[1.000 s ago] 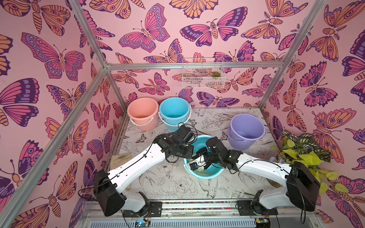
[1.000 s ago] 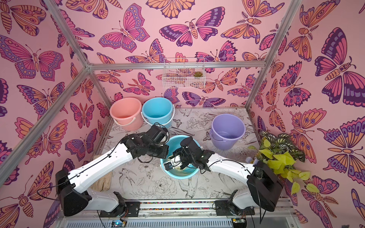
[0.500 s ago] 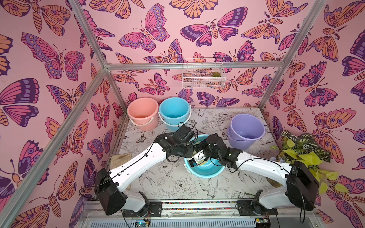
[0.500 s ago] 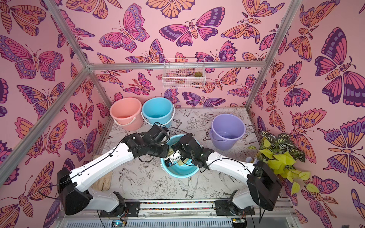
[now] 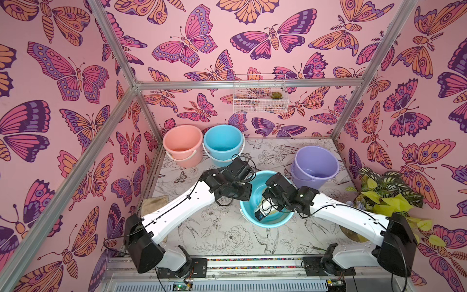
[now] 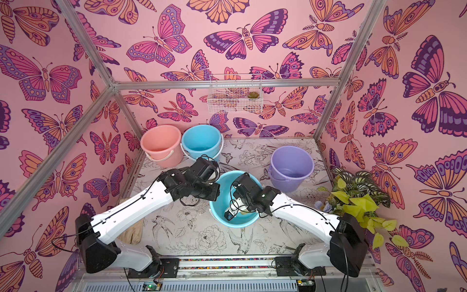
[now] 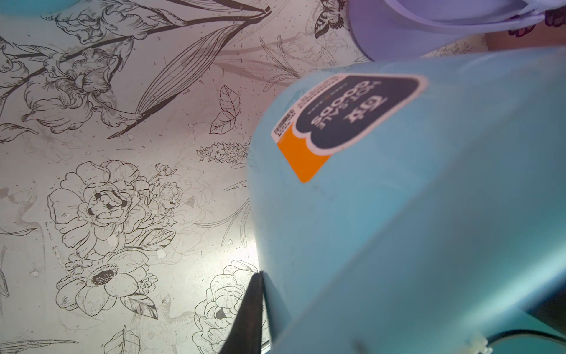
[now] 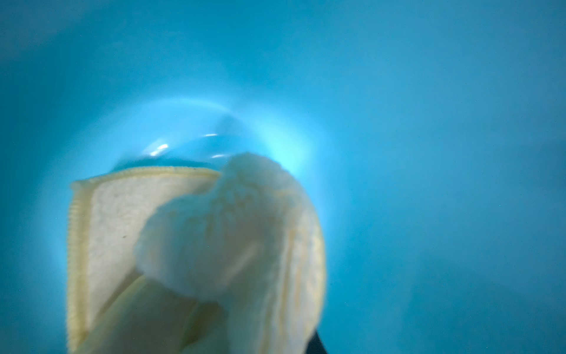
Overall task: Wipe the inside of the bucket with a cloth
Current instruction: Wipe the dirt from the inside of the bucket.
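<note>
A teal bucket (image 5: 279, 220) (image 6: 246, 223) stands tilted in the middle of the table. My left gripper (image 5: 249, 189) is shut on its rim from the left; in the left wrist view one dark finger (image 7: 249, 315) lies against the labelled outer wall (image 7: 398, 199). My right gripper (image 5: 260, 215) (image 6: 228, 215) reaches down inside the bucket, shut on the pale yellow cloth (image 8: 214, 230). The cloth bunches in front of the jaws and hides them, and it hangs close to the blue inner wall (image 8: 428, 122) near the bottom.
At the back left stand a pink bucket (image 5: 183, 144) and a light blue bucket (image 5: 223, 141); a purple bucket (image 5: 314, 164) is at the right. A tan rag (image 5: 154, 202) lies at the left edge and a leafy plant (image 5: 384, 194) at the right. A wire basket (image 5: 260, 97) hangs on the back wall.
My right gripper has swung the cloth a little to the right inside the bucket. The left arm keeps its grip on the rim and has hardly moved.
</note>
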Action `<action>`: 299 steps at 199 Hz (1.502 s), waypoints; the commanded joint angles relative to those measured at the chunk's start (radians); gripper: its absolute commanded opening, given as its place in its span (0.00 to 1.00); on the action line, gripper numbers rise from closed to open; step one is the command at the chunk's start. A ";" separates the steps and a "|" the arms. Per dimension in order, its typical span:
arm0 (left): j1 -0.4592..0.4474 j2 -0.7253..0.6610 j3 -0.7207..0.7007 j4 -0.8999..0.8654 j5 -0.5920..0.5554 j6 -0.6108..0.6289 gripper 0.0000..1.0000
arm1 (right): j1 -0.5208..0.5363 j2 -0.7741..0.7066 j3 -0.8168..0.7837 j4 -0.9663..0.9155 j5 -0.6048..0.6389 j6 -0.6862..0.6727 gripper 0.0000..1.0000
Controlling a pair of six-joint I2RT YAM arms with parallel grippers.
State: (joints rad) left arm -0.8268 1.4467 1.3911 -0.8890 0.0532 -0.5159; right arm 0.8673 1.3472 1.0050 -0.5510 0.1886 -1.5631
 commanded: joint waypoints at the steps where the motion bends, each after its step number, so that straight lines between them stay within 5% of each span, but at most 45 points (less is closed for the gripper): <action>1: 0.005 0.006 0.045 0.034 -0.013 0.001 0.00 | 0.004 -0.010 0.037 -0.251 -0.109 0.107 0.00; 60: 0.005 0.024 0.072 0.030 0.002 0.009 0.00 | 0.002 0.007 -0.004 -0.224 -0.393 0.280 0.00; 142: 0.003 0.034 0.083 0.030 0.030 0.007 0.00 | 0.001 0.007 -0.208 0.508 -0.714 0.519 0.00; 213: 0.002 0.010 0.059 0.031 0.042 -0.001 0.00 | 0.003 0.121 -0.221 0.881 -0.410 0.422 0.00; 258: 0.001 -0.002 0.044 0.027 0.040 -0.001 0.00 | 0.002 0.141 -0.176 0.850 -0.154 0.192 0.00; 299: 0.000 -0.002 0.039 0.027 0.032 -0.002 0.00 | 0.003 0.080 -0.146 0.610 -0.035 0.051 0.00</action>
State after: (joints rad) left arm -0.8028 1.4906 1.4227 -0.9344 -0.0460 -0.4793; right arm 0.8722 1.4410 0.8444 0.2470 -0.0479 -1.3643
